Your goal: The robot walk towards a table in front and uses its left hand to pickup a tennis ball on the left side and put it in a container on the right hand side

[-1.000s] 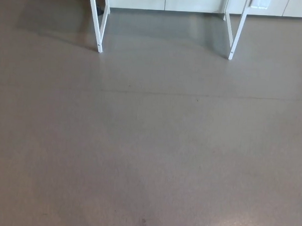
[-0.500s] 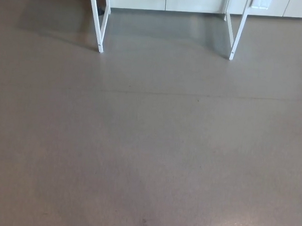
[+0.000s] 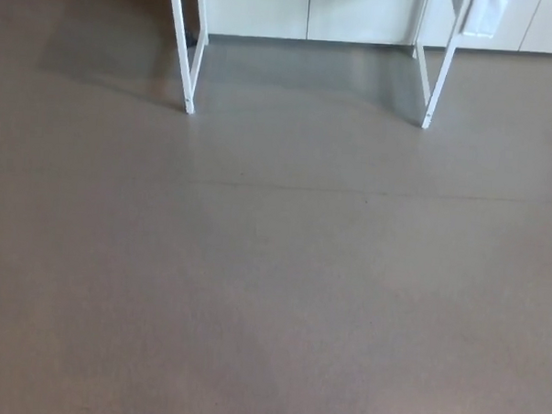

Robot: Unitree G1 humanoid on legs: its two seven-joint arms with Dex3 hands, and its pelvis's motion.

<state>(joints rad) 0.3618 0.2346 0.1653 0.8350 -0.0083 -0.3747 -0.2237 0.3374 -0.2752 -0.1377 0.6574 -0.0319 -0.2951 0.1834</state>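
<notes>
A bare grey-brown floor (image 3: 272, 289) fills nearly the whole head view, smooth and faintly glossy, running to a row of pale panels (image 3: 257, 9) along the far edge. A broad, soft shadow (image 3: 109, 53) darkens the floor at the far left. A thin seam (image 3: 286, 187) crosses the floor from left to right, on the near side of the table's feet.

Two white metal supports of the table stand at the far end: the left pair of legs (image 3: 184, 47) meets at a foot on the floor, and the right pair of legs (image 3: 437, 77) does the same, well apart from it. The tabletop is cut off by the top edge. A small white object (image 3: 483, 14) hangs beside the right legs at the far right.

Neither the left hand nor the right hand shows, so how their fingers stand cannot be told. The tennis ball and the container lie outside the picture.
</notes>
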